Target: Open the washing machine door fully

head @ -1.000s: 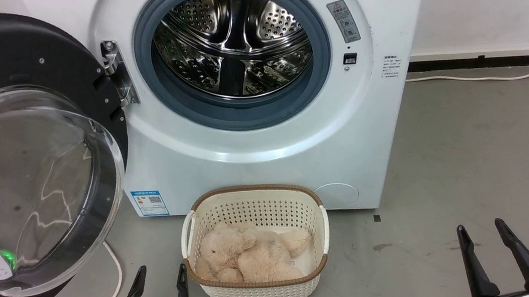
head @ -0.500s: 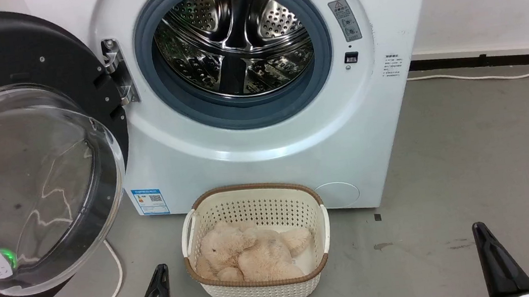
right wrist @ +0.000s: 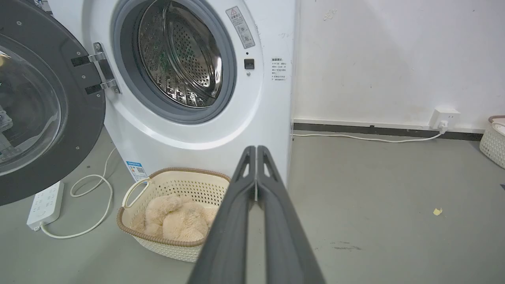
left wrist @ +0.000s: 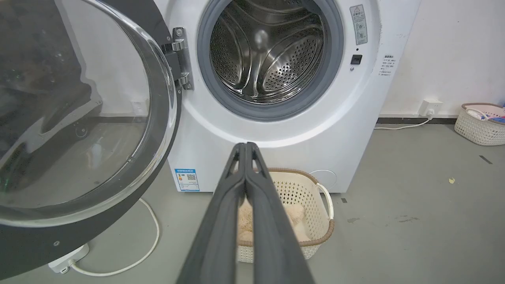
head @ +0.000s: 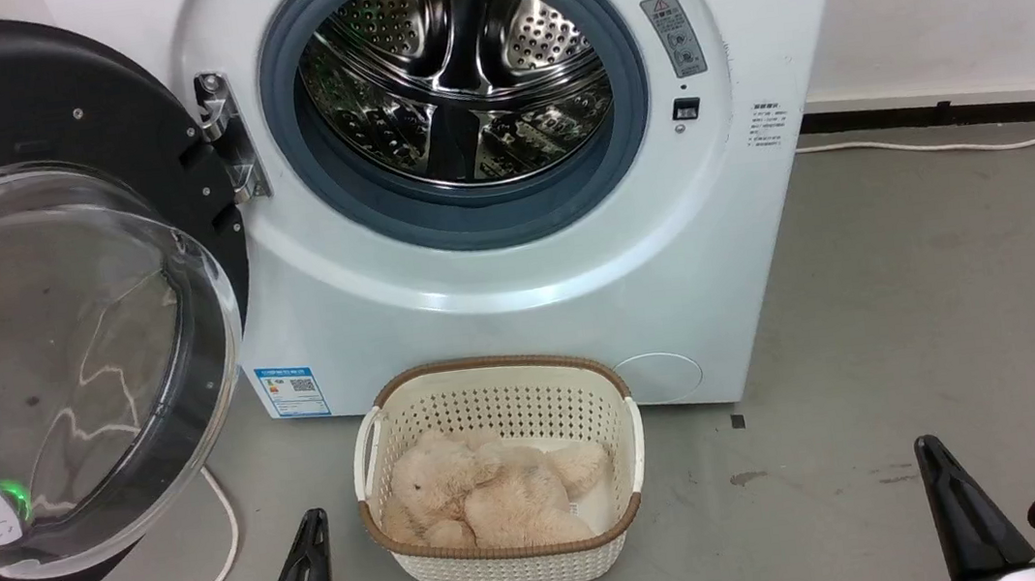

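The white washing machine (head: 521,319) faces me with its steel drum mouth uncovered. Its door (head: 68,361), a black rim around a bulging glass bowl, is swung wide to the left on the metal hinge (head: 223,139). The door (left wrist: 79,118) also takes up the left of the left wrist view, and the door (right wrist: 43,114) shows at the left in the right wrist view. My left gripper (head: 311,533) is low near the floor, left of the basket, shut and empty. My right gripper (head: 931,458) sits low at the right, shut, holding nothing. Both are well short of the door.
A cream perforated basket (head: 519,563) with a beige plush toy (head: 483,499) stands on the floor before the machine. A white power strip (right wrist: 43,205) and cable (head: 217,559) lie under the door. Another basket (left wrist: 479,124) stands by the right wall. Grey floor stretches to the right.
Both grippers have gone from open to shut, each pair of fingers now pressed together. The door and basket stay as they were.
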`<state>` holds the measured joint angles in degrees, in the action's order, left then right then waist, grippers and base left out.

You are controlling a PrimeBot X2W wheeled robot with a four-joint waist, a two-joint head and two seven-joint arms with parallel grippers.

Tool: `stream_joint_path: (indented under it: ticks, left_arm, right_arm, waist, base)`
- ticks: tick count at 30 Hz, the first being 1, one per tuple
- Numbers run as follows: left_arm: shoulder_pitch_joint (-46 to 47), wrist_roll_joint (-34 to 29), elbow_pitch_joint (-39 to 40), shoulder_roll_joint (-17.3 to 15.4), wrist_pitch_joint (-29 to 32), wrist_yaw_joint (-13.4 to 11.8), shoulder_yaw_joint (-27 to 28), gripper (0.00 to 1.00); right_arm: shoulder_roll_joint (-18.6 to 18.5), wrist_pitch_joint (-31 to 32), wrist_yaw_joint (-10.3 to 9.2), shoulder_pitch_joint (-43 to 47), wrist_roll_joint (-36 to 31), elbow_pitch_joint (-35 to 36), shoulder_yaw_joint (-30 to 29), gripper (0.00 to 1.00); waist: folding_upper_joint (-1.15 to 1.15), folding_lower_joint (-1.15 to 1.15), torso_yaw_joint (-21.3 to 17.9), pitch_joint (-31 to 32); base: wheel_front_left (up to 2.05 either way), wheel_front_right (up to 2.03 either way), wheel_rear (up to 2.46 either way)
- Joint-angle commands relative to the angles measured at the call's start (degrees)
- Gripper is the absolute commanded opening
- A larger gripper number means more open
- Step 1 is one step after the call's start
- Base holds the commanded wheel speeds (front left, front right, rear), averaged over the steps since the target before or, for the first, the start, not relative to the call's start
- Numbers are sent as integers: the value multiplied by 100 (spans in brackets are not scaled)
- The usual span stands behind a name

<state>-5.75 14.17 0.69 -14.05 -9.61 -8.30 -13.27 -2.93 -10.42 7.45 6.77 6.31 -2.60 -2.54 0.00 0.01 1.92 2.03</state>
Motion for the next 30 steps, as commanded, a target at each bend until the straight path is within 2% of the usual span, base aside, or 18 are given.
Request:
stream_joint_path:
  ticks: [1,30]
  left_arm:
    - [87,-73,-9,46,32,38,64,0]
    - [248,-517,-28,399,339,300,481,0]
  right_arm:
    - [1,26,1,-106,-56,39,13,0]
    - [2,362,2,-295,-246,112,93,0]
  waist:
    - [0,-1,-3,-4]
    - [0,-1,-65,-69]
  base:
    - [0,0,0]
    - [0,0,0]
